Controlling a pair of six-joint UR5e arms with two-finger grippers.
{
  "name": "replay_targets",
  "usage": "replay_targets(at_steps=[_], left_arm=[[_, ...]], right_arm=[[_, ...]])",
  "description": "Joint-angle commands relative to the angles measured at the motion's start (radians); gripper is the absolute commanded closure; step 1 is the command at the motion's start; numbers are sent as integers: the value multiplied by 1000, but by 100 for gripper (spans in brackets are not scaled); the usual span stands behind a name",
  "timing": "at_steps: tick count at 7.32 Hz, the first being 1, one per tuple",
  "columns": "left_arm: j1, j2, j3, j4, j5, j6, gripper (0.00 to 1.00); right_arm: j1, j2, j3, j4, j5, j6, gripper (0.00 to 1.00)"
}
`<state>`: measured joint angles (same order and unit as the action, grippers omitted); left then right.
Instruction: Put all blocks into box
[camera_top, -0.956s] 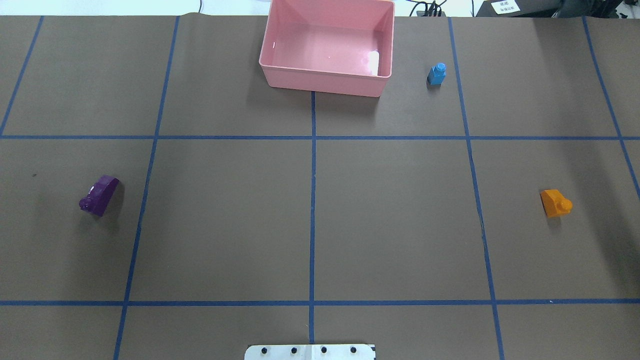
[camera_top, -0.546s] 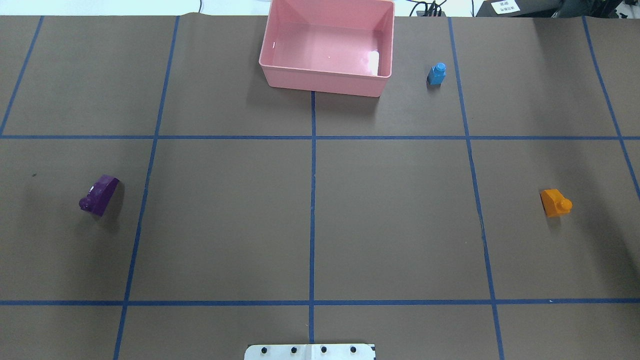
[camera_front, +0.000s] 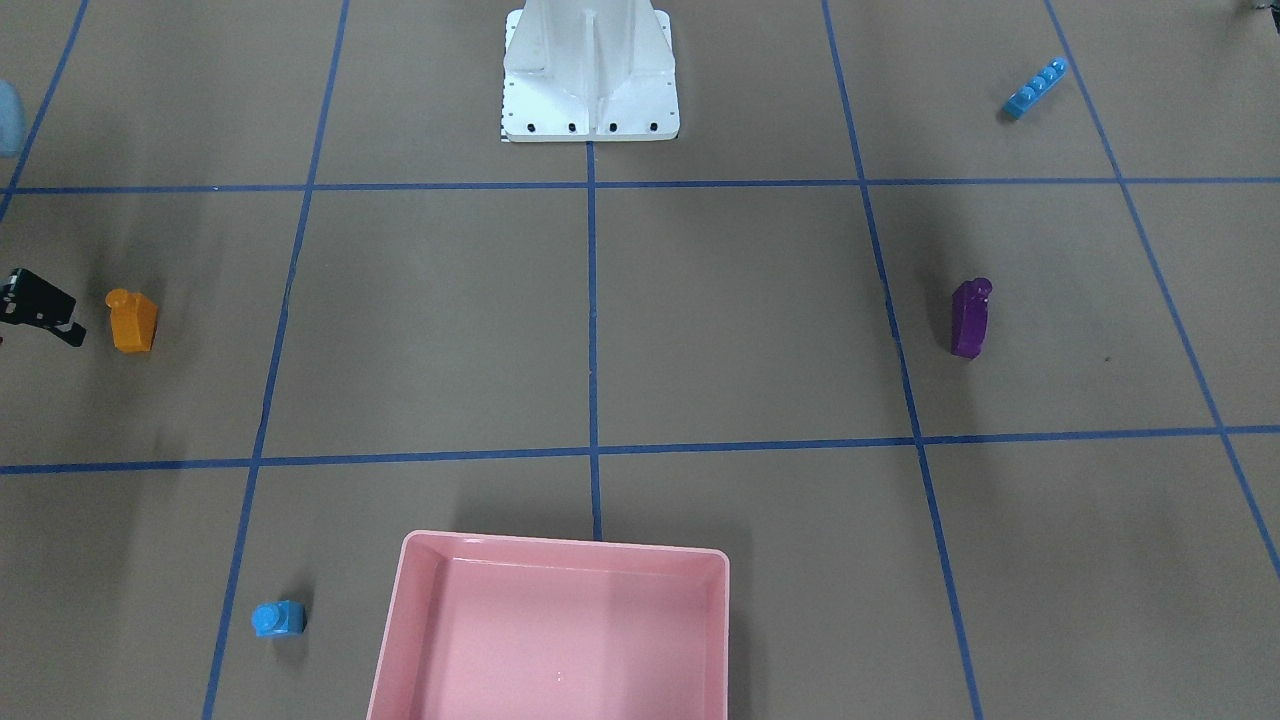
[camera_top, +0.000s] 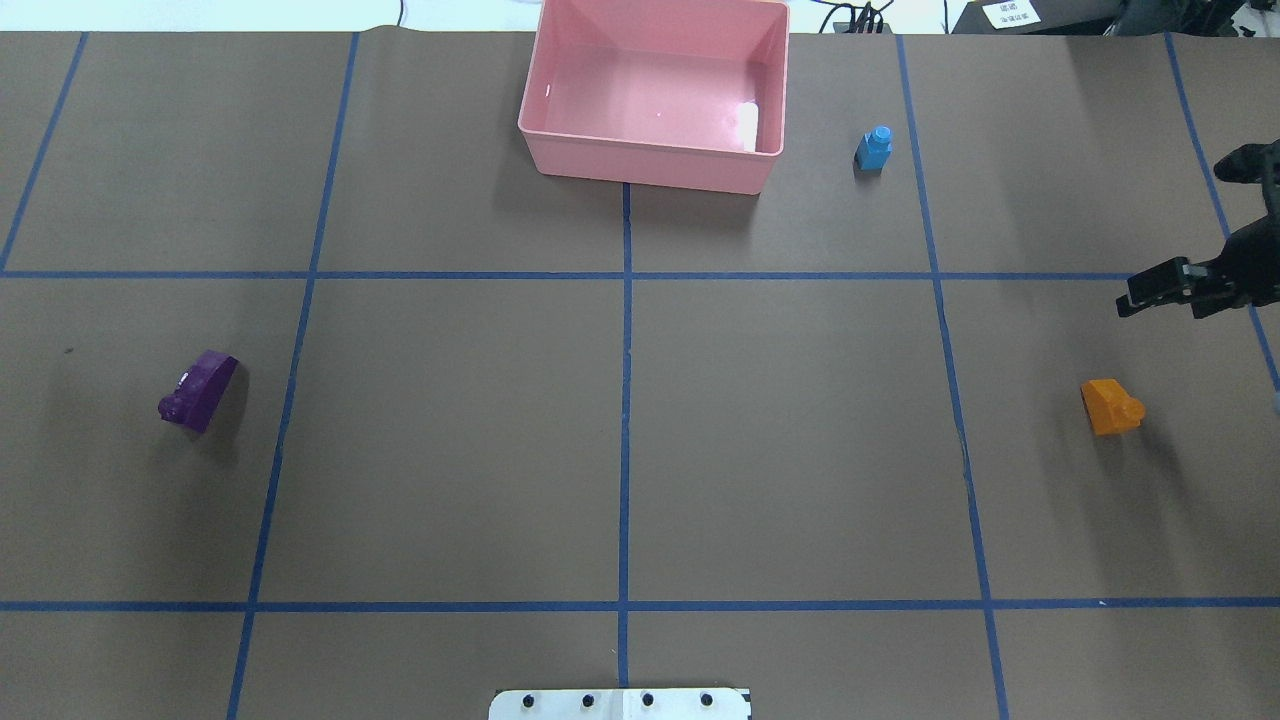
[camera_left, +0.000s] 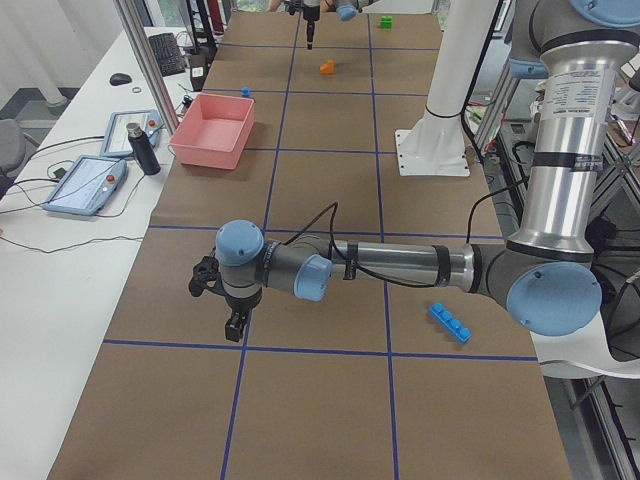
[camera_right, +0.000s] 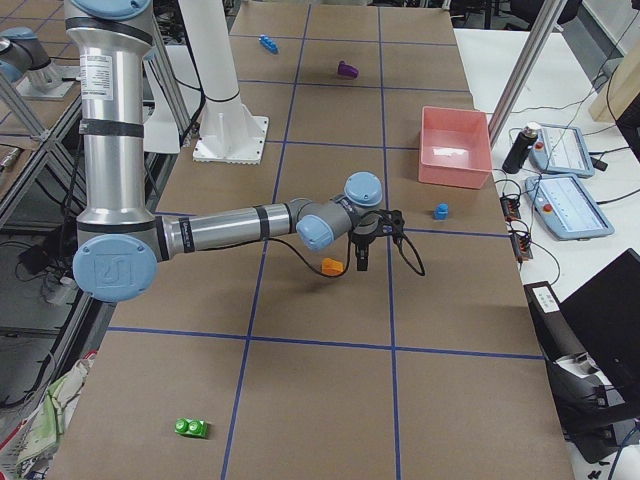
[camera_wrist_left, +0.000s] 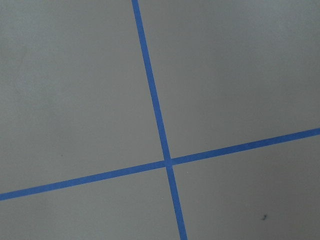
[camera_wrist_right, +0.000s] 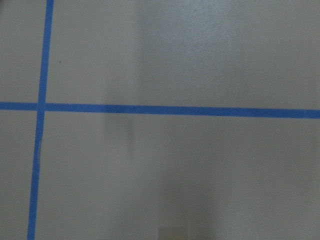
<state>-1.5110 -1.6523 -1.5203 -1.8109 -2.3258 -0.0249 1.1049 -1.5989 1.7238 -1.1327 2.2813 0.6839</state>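
The purple block (camera_top: 198, 390), blue block (camera_top: 874, 148) and orange block (camera_top: 1110, 407) lie on the surface (camera_top: 450, 430), outside the box (camera_top: 648, 165). My right jaws are apart; my left jaws, I cannot tell.

Box (camera_top: 650, 165): pink plastic, smooth, glossy, glare patch on its floor | purple block (camera_top: 198, 389), orange block (camera_top: 1110, 406), small light blue block (camera_top: 873, 148): glossy plastic | table cover (camera_top: 450, 430): matt brown paper | grid lines (camera_top: 624, 440): blue tape | robot base (camera_front: 590, 75): white painted metal, smooth.
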Motion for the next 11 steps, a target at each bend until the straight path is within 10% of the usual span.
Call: replay_targets(at_steps=[1, 5, 6, 7, 8, 11], left_arm=[[0, -12, 0, 1, -1, -15, 0], [0, -24, 8, 4, -67, -15, 0], [0, -24, 6, 4, -73, -16, 0], [0, -23, 6, 4, -73, -15, 0], [0, -24, 3, 4, -73, -18, 0], [43, -32, -41, 1, -73, -137, 0]], right_arm=[[-83, -32, -7, 11, -19, 17, 0], [-164, -30, -70, 4, -19, 16, 1], [-165, -30, -73, 5, -16, 14, 22], [-165, -30, -72, 5, -16, 13, 77], [-165, -30, -69, 2, -6, 9, 100], [-76, -39, -11, -53, 23, 9, 100]])
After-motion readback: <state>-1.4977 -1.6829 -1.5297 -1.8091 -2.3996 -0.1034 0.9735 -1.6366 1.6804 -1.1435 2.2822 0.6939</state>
